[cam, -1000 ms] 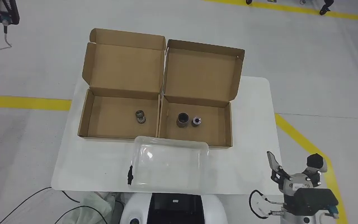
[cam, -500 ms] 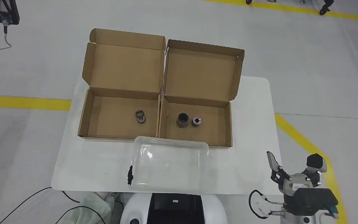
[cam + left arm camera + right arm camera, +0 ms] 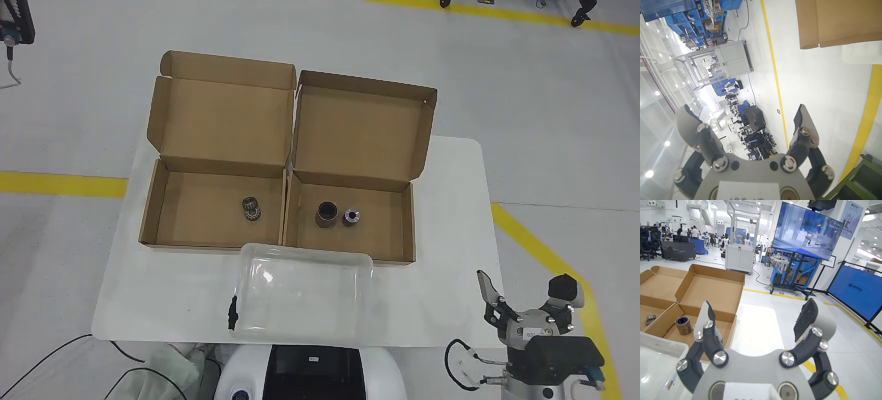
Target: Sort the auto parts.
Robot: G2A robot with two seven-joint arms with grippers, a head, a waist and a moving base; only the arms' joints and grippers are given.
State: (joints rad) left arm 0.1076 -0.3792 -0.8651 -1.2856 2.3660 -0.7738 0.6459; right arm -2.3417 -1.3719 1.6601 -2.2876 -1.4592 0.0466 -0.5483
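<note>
Left box holds bearing; right box holds bushing, coupling. Tray before both, on table.

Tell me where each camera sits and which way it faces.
Top view: above the arms, looking down on table, left box, right box, clear tray; right gripper off the table's right side.
Left wrist view: on that wrist, facing over the floor past a cardboard flap; left gripper open.
Right wrist view: on that wrist, facing across the table; right gripper open.
Shared by top and right wrist: dark cylinder in the right box.
</note>
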